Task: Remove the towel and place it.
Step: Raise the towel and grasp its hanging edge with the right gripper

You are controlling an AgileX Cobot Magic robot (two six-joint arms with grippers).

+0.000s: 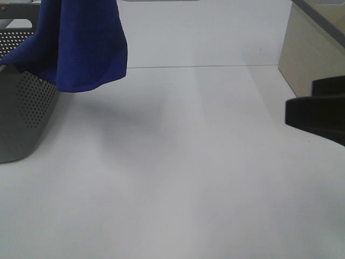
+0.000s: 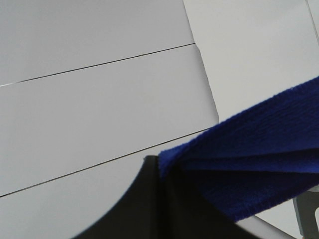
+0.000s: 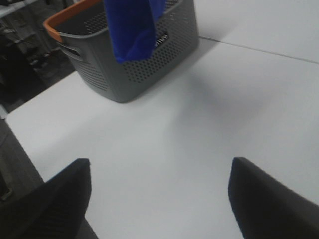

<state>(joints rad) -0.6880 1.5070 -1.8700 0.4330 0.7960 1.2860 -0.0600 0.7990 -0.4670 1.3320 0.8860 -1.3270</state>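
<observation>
The royal-blue towel [image 1: 81,43] hangs in folds from above the top left of the exterior high view. Its lower end dangles over the near right corner of the grey basket [image 1: 27,113], above the table. In the left wrist view my left gripper [image 2: 162,172] is shut on a bunched edge of the towel [image 2: 254,164]. My right gripper [image 1: 302,108] sits at the far right, well above the table. It is open with nothing between its fingers [image 3: 55,194]. The right wrist view shows the towel [image 3: 132,25] hanging in front of the basket [image 3: 149,64].
The basket is perforated with an orange rim [image 3: 60,17] and stands at the table's left side. A beige panel [image 1: 307,54] rises at the back right. The white table [image 1: 178,172] spreads between basket and right gripper. Its edge [image 3: 22,134] shows in the right wrist view.
</observation>
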